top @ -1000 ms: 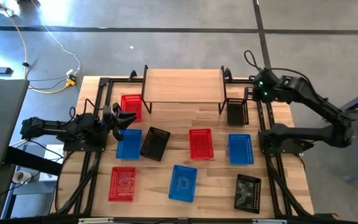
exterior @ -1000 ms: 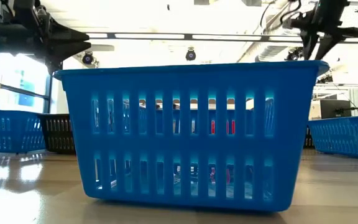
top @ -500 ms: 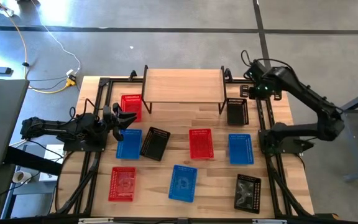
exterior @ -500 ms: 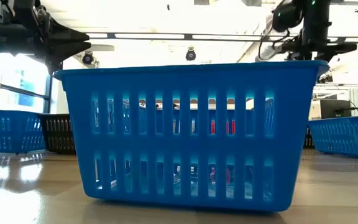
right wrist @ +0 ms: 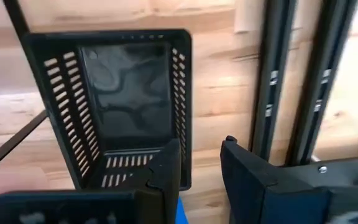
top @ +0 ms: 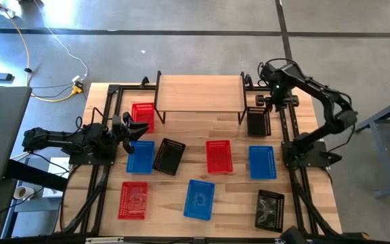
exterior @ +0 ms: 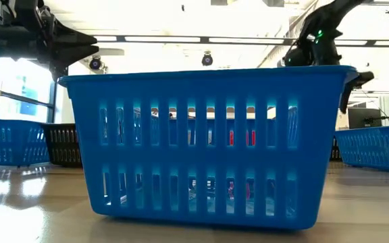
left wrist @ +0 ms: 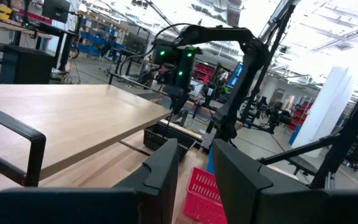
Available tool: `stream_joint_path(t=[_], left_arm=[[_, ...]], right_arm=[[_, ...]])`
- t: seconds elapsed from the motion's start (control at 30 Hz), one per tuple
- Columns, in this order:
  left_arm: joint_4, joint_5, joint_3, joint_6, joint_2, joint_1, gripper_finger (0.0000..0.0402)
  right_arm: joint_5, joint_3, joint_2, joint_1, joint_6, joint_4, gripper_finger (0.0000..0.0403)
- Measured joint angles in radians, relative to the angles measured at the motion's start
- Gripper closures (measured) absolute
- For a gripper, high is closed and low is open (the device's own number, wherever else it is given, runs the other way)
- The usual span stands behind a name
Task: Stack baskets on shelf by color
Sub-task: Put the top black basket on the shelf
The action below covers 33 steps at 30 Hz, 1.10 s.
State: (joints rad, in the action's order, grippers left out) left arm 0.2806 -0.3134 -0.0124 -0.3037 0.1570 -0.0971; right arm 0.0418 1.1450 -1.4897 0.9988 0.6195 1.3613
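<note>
Nine baskets lie on the table in the high view: red ones (top: 143, 116), (top: 218, 156), (top: 133, 200); blue ones (top: 140, 155), (top: 262, 162), (top: 199, 199); black ones (top: 168, 156), (top: 258, 121), (top: 270, 210). The light-wood shelf (top: 200, 91) stands at the far edge with nothing on it. My right gripper (top: 268, 102) hovers open over the far end of the black basket (right wrist: 129, 93) beside the shelf's right leg, its fingers (right wrist: 166, 168) either side of one corner wall without touching it. My left gripper (top: 143, 130) waits open between the far red basket and a blue one.
Black rails (top: 286, 129) run along the table's right side next to the black basket, and matching rails (top: 107, 122) run along the left. The shelf's thin black leg (top: 242, 115) stands close to that basket. In the low view the near blue basket (exterior: 208, 142) blocks most of the table.
My right arm has come down and turned its gripper, keeping it near the black basket next to the shelf. The baskets have stayed where they were.
</note>
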Motion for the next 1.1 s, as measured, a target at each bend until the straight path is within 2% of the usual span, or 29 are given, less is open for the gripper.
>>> stream_joint_path(t=[0.47,0.87,1.1], left_arm=[[0.0,0.0,0.0,0.0,0.0,0.0,0.0312],[0.0,0.0,0.0,0.0,0.0,0.0,0.0312],[0.0,0.0,0.0,0.0,0.0,0.0,0.0312]], right_arm=[[-0.004,0.0,-0.175,0.005,-0.063,-0.028,0.0302],[-0.014,-0.004,-0.228,0.005,-0.06,-0.059,0.0302],[-0.015,-0.064,-0.232,0.005,-0.06,-0.123,0.0302]])
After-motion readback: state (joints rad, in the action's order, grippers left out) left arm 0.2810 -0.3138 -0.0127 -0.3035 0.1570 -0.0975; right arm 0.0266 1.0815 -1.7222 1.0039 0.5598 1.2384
